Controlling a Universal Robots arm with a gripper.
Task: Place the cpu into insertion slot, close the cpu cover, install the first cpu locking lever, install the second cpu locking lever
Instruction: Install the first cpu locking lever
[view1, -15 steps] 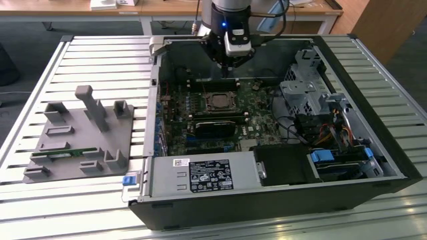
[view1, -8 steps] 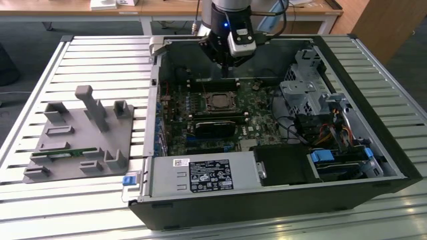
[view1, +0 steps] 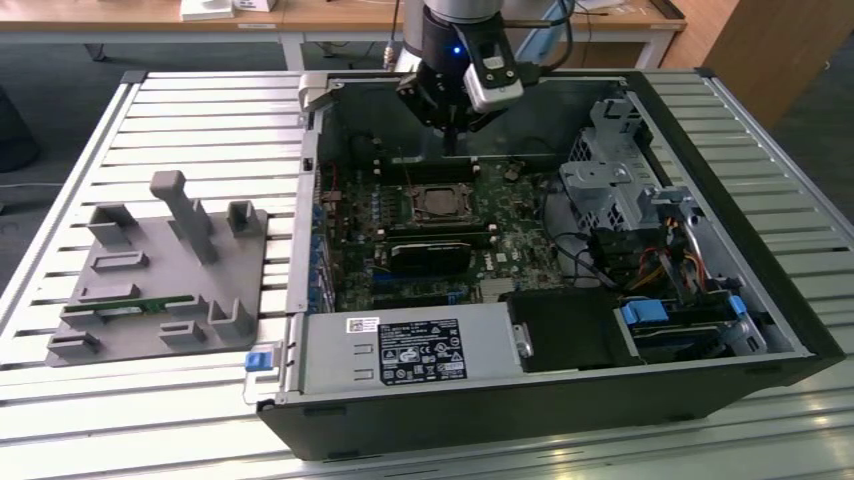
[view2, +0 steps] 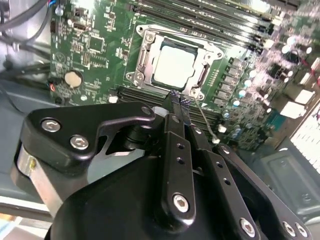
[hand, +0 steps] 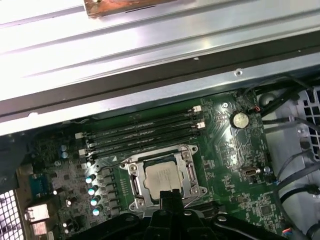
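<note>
The cpu (view2: 175, 67) (hand: 161, 178) lies flat in the insertion slot (view2: 201, 75) on the green board, its silver top showing through the window of the cpu cover (view2: 144, 54) (hand: 132, 184). The cover lies down around the chip. A thin wire locking lever (view2: 205, 121) sticks out from a corner of the socket and slants away from the board. My gripper (view2: 178, 101) (view1: 454, 140) hangs well above the socket, clear of the lever's root. Its two fingertips are pressed together with nothing between them. In the exterior view the socket (view1: 434, 205) sits below the gripper, inside the open computer case.
Memory slots (hand: 142, 132) run along one side of the socket and a coin battery (hand: 241, 119) sits nearby. The case wall (view1: 310, 200), drive cage (view1: 611, 180), cables (view1: 667, 265) and power supply (view1: 400, 350) surround the board. A grey fixture plate (view1: 160, 270) stands at the exterior view's left.
</note>
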